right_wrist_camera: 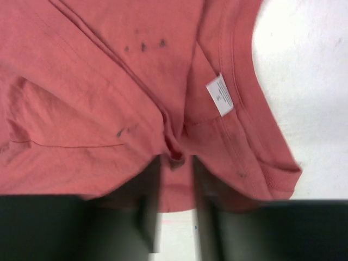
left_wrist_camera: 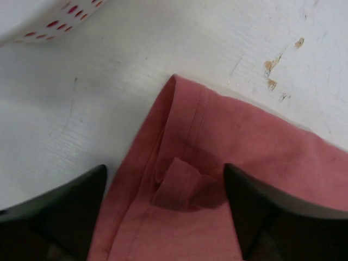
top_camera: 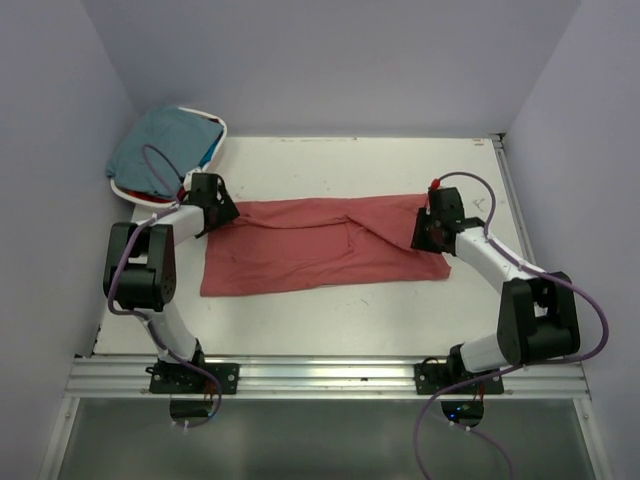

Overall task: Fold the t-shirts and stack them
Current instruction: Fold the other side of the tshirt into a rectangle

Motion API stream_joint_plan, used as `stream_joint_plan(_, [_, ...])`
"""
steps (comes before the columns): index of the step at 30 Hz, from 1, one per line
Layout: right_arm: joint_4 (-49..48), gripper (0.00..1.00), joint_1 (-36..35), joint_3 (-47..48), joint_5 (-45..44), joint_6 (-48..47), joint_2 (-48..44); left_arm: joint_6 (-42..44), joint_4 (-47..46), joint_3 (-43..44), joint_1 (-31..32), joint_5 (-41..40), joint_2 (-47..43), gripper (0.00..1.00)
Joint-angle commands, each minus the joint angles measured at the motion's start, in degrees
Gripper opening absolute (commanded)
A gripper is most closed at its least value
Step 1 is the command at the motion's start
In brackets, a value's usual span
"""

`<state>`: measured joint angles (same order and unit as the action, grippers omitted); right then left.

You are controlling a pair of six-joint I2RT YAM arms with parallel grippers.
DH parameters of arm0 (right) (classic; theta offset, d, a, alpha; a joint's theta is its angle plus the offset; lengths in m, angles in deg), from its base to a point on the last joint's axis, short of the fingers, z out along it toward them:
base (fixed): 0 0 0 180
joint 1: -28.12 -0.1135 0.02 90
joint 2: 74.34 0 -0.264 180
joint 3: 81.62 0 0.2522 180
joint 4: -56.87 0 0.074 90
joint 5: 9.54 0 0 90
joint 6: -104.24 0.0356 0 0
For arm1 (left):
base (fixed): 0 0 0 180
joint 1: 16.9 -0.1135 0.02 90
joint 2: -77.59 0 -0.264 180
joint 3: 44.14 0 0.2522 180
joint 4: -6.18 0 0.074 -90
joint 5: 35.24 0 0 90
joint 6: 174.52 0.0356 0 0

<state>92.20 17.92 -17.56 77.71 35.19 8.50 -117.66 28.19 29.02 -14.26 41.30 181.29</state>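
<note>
A brick-red t-shirt (top_camera: 320, 250) lies folded into a long band across the table. My left gripper (top_camera: 213, 212) sits over its left end. In the left wrist view the left gripper (left_wrist_camera: 165, 175) is open, its jaws wide apart either side of a small pucker in the red t-shirt (left_wrist_camera: 244, 152). My right gripper (top_camera: 428, 235) is at the collar end. In the right wrist view the right gripper (right_wrist_camera: 175, 163) has narrow jaws with nothing held between the tips, above a ridge of the red t-shirt (right_wrist_camera: 81, 81), near the white neck label (right_wrist_camera: 220, 95). A teal t-shirt (top_camera: 165, 145) lies heaped in the basket.
The white oval basket (top_camera: 222, 130) stands at the back left corner, close behind my left gripper; its perforated wall (left_wrist_camera: 60, 16) shows in the left wrist view. Walls close in the table on the left, back and right. A metal rail (top_camera: 330, 375) runs along the near edge.
</note>
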Motion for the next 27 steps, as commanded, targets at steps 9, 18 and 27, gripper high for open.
stream_joint_plan(9, [7.3, 0.98, -1.5, 6.4, -3.2, 1.5, -7.5, -3.4, -0.2, -6.5, -0.5, -0.4, -17.4, 1.00])
stream_joint_plan(18, [0.2, 0.89, -1.5, 21.5, 5.9, 0.8, 10.6, -3.9, -3.1, -8.6, -0.4, 6.7, -17.4, 1.00])
stream_joint_plan(27, [1.5, 0.68, -1.5, 38.6, 15.1, -1.3, 31.7, -3.5, -3.4, -11.6, -0.4, 6.8, -19.4, 1.00])
